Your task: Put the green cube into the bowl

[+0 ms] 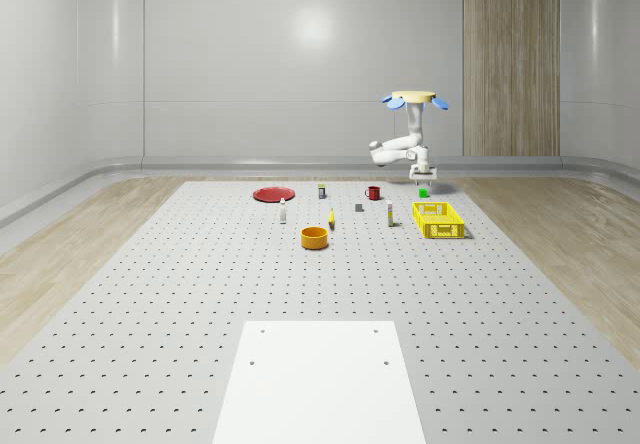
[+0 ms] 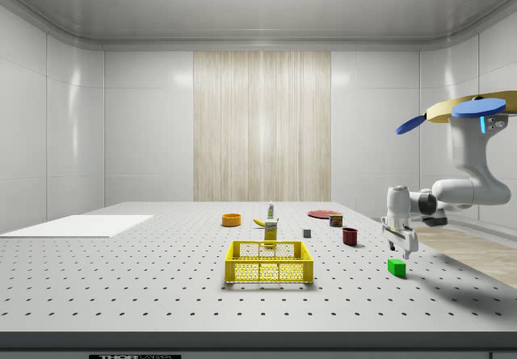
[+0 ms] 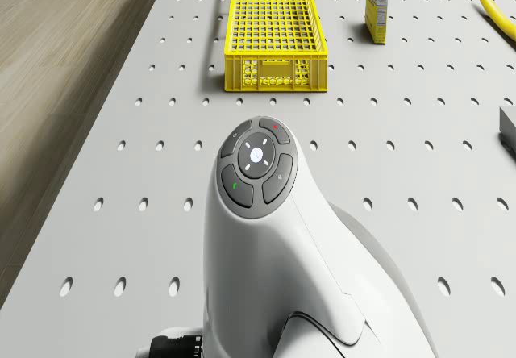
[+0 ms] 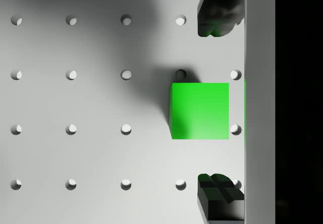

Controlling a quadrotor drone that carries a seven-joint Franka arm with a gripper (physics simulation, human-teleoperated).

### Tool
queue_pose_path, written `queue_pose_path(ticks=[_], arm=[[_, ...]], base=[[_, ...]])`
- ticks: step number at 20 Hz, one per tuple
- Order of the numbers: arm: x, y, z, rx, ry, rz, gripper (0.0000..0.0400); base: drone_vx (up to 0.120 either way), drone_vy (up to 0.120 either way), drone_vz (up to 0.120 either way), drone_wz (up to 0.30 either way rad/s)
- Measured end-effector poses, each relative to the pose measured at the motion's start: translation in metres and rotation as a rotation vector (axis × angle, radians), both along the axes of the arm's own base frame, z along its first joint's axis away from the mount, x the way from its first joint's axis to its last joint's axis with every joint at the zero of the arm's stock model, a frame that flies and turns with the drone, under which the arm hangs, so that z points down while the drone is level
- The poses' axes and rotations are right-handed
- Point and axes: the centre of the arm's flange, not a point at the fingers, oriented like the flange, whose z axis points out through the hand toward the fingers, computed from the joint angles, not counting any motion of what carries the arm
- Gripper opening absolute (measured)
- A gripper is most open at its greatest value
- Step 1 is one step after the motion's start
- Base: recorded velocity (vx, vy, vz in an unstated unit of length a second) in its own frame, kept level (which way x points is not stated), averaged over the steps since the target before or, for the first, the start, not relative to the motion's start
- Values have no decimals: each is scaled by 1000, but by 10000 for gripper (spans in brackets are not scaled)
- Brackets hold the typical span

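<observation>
The drone [image 1: 414, 98] hovers beyond the yellow crate [image 1: 438, 220], its gripper [image 4: 216, 103] spread wide, empty, just above the green cube [image 4: 200, 111].

The perforated table [image 1: 150, 294] carries a green cube [image 2: 396, 267], yellow crate [image 1: 438, 220], orange bowl [image 1: 315, 237] — and a white sheet [image 1: 320, 384].

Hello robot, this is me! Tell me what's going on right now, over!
Drone hovering over table edge. Gripper open, just above green cube, not gripping. Cube sits on table. Bowl far off, past yellow basket. Over.
</observation>
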Motion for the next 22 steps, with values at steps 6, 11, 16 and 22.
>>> queue_pose_path(ticks=[6,11,16,22], arm=[[0,1,23,0,0,0,400],[1,4,37,0,0,0,400],[11,5,46,0,0,0,400],[13,6,54,0,0,1,400]], base=[[0,0,0,0],[0,0,0,0],[0,0,0,0],[0,0,0,0]])
